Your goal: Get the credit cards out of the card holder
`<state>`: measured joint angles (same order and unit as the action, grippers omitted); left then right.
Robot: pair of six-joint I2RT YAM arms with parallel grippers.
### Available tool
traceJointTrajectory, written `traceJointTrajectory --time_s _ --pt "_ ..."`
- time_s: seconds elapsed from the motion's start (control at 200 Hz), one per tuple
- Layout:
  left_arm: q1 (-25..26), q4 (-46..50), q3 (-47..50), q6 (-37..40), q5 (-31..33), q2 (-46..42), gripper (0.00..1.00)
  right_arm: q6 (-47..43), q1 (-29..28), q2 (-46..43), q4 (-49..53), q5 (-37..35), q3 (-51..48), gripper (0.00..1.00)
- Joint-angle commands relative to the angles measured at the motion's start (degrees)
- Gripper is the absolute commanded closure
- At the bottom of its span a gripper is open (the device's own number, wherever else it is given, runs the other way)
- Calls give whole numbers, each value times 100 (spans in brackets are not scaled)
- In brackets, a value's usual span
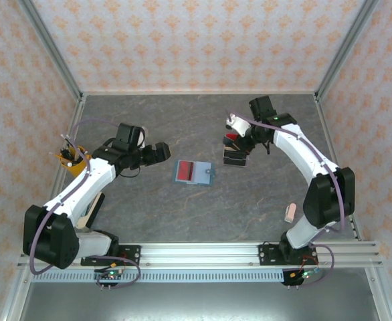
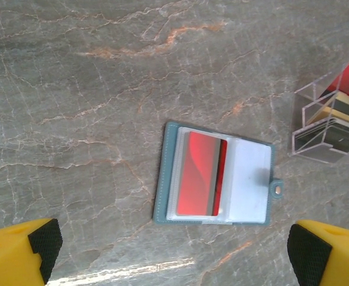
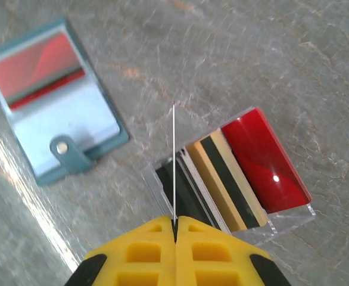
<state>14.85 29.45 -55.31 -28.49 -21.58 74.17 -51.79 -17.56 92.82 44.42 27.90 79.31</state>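
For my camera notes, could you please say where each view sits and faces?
Top external: overhead behind the bases, facing the table; left arm and right arm show.
Left wrist: on its arm, facing down at the card holder; open left pincer.
Right wrist: on its arm, over the clear box; shut right pincer grips a thin card.
All share the card holder.

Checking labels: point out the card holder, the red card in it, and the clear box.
card holder [image 2: 250,179], left wrist view, empty right leaf
red card [image 2: 198,173], left wrist view, card face
clear box [image 2: 311,98], left wrist view, side wall
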Motion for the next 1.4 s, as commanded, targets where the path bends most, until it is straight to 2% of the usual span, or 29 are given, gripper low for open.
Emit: traceJointTrajectory --time_s 0.0,0.681,1.121,1.396 --pt "-61 87 -129 195 -18 101 0 -965 12 251 459 -218 60 100" --pt "-67 105 -124 185 -172 308 0 -1507 86 1032 2 -333 279 100" --pt "-78 42 -153 150 -274 509 0 -933 86 1493 -71 5 805 100" --pt "-68 4 -156 131 -347 623 0 -266 34 1700 291 383 1297 95"
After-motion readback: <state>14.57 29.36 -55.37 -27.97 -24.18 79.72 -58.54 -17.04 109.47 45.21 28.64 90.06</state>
